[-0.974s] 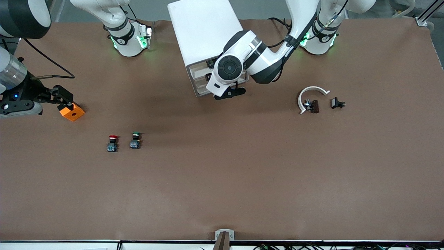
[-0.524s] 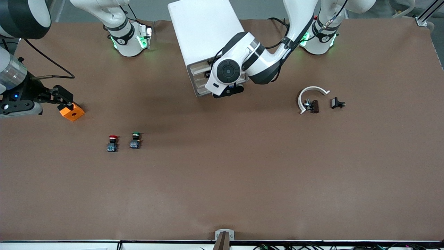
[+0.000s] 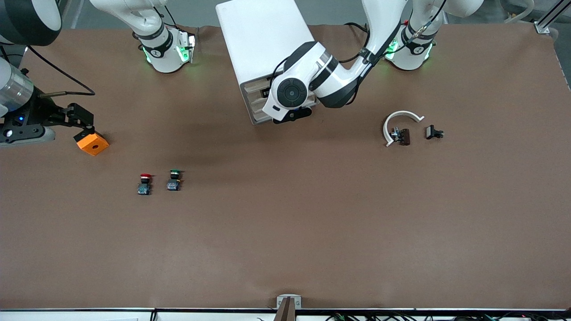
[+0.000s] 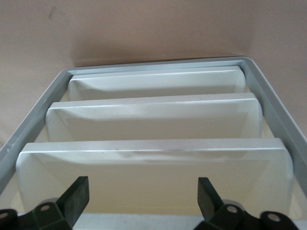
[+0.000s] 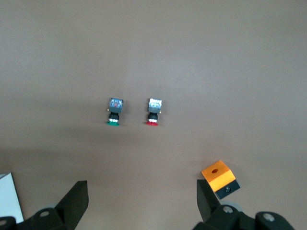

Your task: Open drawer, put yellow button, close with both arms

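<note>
Left gripper: my black two-finger left gripper (image 4: 141,203) sits right at the front of the big white boxy cabinet (image 3: 263,40), fingers spread wide and holding nothing
Drawer fronts: my left wrist camera looks along the stacked shallow white tray drawers with beige front strips (image 4: 153,158), each face set in the cabinet's grey frame (image 4: 276,112); which of them is the highest one I cannot tell from here
Left arm: my white jointed left arm (image 3: 330,80) reaches in from its base to the cabinet's drawer face, wrist covering part of it in the front view
Right gripper: my black right gripper (image 5: 141,203) hangs open and empty over the table at the right arm's end, just beside the small orange cube with a round hole (image 3: 92,143)
Yellow button: I see no yellow-capped button in any view
Other buttons: the red-capped push button (image 3: 144,183) and the green-capped push button (image 3: 174,179) lie side by side, near the front camera compared with the cube
Loose parts: a white curved plastic arc (image 3: 399,122) with a small dark part (image 3: 403,136) lies toward the left arm's end, a little black clip (image 3: 433,132) just beside it
</note>
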Motion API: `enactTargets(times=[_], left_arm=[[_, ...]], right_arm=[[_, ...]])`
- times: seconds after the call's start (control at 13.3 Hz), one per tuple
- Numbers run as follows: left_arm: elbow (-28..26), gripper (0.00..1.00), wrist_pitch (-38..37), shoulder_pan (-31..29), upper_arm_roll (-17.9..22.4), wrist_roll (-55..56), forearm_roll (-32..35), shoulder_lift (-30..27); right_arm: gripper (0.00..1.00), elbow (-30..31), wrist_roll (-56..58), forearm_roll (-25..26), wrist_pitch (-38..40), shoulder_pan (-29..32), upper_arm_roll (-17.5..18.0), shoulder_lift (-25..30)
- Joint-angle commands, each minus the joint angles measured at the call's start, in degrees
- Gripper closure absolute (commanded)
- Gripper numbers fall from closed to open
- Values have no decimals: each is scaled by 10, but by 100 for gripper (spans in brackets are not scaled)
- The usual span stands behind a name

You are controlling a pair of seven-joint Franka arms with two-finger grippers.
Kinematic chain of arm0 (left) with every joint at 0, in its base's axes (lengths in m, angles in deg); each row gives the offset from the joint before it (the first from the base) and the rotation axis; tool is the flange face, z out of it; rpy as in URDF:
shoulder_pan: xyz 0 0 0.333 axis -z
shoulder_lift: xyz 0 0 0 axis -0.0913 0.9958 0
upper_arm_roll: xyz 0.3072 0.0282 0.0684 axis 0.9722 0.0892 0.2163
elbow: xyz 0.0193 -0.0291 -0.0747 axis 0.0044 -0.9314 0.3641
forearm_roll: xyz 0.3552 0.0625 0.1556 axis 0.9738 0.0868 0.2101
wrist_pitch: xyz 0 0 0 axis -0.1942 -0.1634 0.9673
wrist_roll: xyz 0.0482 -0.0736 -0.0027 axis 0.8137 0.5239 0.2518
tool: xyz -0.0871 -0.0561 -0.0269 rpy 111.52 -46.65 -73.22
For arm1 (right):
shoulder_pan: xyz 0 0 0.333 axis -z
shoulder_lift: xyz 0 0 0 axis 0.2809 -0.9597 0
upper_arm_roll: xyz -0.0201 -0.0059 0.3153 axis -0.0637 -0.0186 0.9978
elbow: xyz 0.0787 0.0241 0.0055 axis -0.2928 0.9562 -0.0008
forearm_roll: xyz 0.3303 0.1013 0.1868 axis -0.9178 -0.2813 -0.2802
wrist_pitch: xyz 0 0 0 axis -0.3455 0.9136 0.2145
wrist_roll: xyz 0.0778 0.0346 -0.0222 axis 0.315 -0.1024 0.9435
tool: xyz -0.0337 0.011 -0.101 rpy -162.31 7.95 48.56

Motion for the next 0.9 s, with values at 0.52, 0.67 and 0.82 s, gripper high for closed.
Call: enactTargets(times=[0.52, 0.67, 0.82], left_arm=[[78, 0, -7, -138, 12, -34, 56, 3], [88, 0, 10, -172, 13, -62, 95, 9], [89, 0, 35, -208, 14, -91, 133, 8]], right_arm=[[0, -73, -20, -8, 53, 11, 0, -5], [0, -78, -21, -7, 54, 9, 1, -4], [0, -79, -21, -6, 54, 8, 2, -4]])
